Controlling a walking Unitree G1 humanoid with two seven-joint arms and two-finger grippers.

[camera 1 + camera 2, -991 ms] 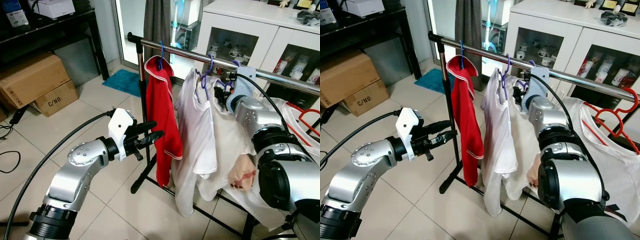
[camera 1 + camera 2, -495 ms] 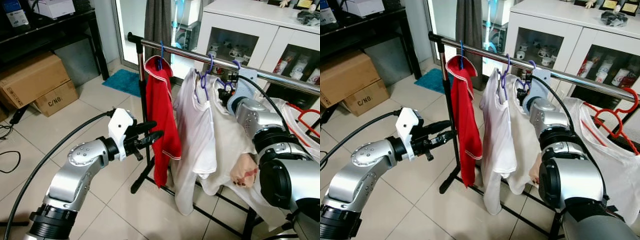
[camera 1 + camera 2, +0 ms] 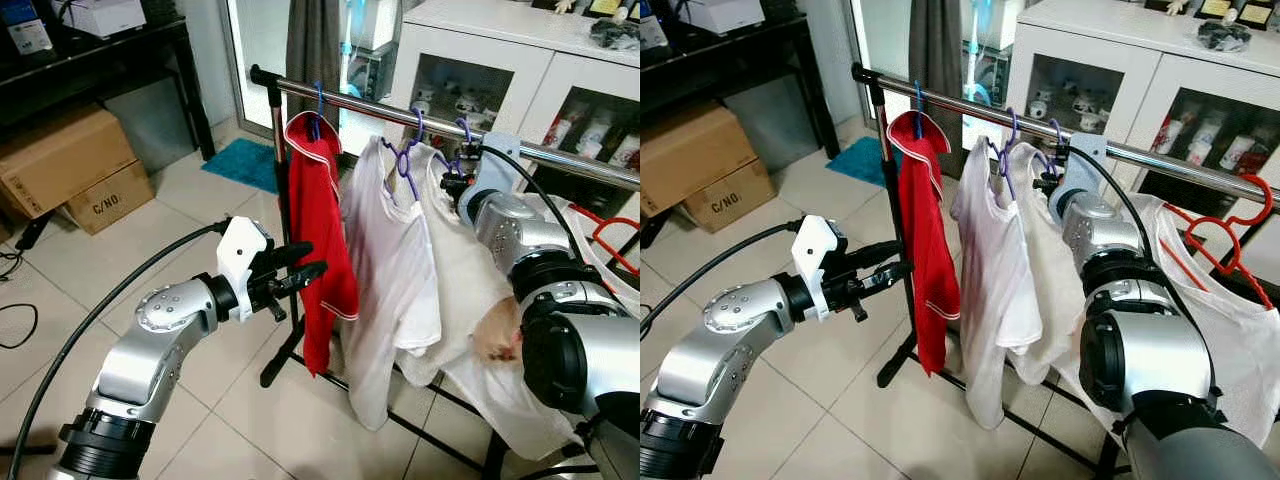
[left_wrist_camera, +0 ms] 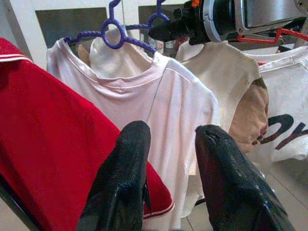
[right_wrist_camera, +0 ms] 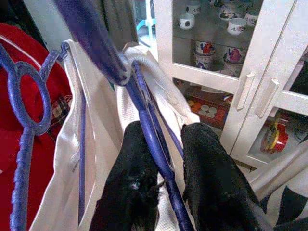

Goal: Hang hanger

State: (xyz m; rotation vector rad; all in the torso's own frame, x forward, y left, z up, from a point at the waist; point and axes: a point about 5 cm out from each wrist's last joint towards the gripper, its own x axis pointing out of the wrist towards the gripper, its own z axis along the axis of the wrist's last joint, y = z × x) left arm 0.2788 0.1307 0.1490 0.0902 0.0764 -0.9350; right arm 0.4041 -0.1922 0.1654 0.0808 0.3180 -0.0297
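- The hanger point(image 5: 149, 139) is a slim purple-blue plastic one, its thin arm running between the two black fingers point(image 5: 132, 187) of the right gripper point(image 5: 166, 192), which pinch it close on either side.
- It carries a cream shirt point(image 3: 1055, 270) whose collar bunches over the hanger's shoulder; a faded reddish print shows low on the cloth.
- In the head views the right gripper point(image 3: 452, 185) sits just under the rail point(image 3: 400, 110), a shiny steel bar across a black-framed rack.
- The hanger's hook point(image 3: 462, 130) curls up at the rail; whether it sits fully over the bar is hard to judge from here.
- Just beside it, toward the robot's left, a white shirt point(image 3: 390, 290) hangs from a second purple hanger point(image 4: 113, 33) with a round loop below its hook.
- Further left a red shirt point(image 3: 320, 250) with white piping hangs on a blue hook near the rack's upright post.
- The left gripper point(image 3: 305, 270) is held out level, next to the red shirt and apart from it, its fingers point(image 4: 120, 187) a moderate gap apart with nothing between them.
- On the far right of the rail a red hanger point(image 3: 1225, 235) holds a white shirt with dark lettering.
- Behind stands a white cabinet point(image 3: 1140, 60) with cups behind glass; cardboard boxes point(image 3: 65, 165) rest on the tiled floor point(image 3: 150, 250) to the left.
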